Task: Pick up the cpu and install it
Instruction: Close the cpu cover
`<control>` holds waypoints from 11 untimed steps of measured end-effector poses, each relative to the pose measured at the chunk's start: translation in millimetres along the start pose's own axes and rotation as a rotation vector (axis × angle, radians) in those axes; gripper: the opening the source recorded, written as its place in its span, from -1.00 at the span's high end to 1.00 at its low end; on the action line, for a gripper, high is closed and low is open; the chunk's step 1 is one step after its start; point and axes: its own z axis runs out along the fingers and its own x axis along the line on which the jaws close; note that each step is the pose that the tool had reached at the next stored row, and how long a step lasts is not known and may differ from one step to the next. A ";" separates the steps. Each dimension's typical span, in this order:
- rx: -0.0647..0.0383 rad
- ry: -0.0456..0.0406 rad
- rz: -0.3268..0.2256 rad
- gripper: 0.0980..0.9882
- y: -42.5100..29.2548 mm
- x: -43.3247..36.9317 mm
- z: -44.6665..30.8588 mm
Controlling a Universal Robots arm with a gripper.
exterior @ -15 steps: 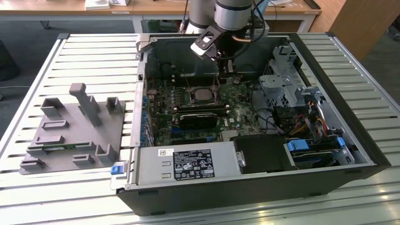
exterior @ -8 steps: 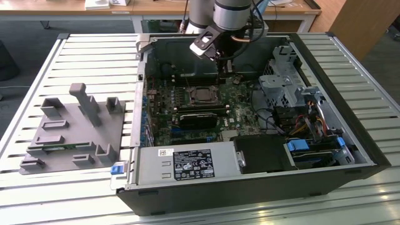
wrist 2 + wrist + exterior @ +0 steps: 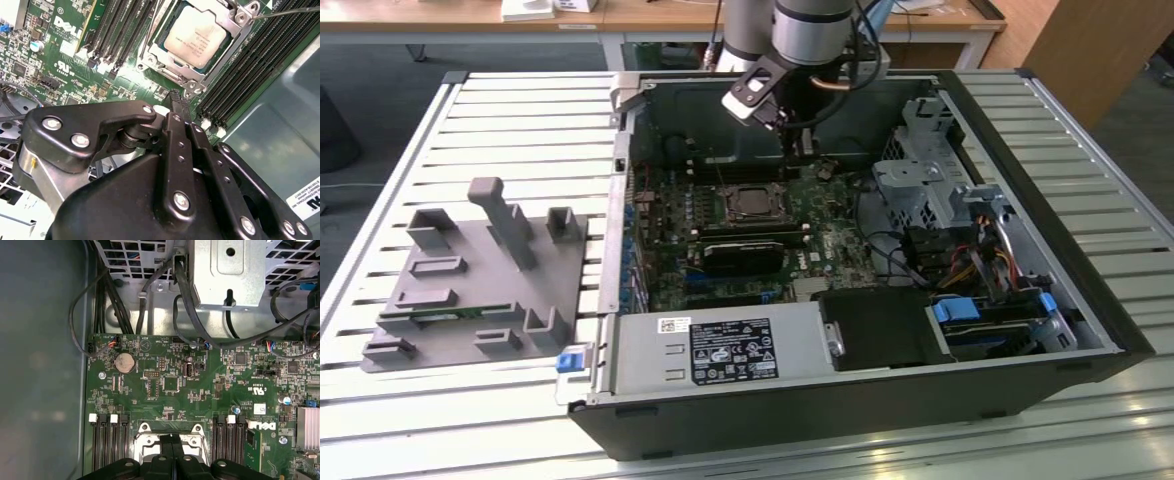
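The cpu (image 3: 196,36) lies in its socket (image 3: 192,82), mid exterior view; my gripper (image 3: 175,97) hovers beside it, fingers pressed together, empty.

Exterior view overlooks the open case (image 3: 854,415); both wrist views hover near its motherboard (image 3: 220,390).

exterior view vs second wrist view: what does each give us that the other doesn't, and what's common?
Exterior view: the whole open computer case on the slatted table, the grey fixture plate at the exterior view's left, and the power supply.
Second wrist view: the socket frame's screws and the white latches of the black memory slots.
Both: the cpu seated in its socket, and the gripper, shut and empty, over the green motherboard near that socket.
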 end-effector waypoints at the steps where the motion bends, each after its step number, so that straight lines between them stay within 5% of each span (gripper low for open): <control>1: 0.000 0.0000 0.000 0.98 -0.3 0.0 0.1; 11: -0.001 0.0000 0.000 0.98 -9.6 -2.4 1.3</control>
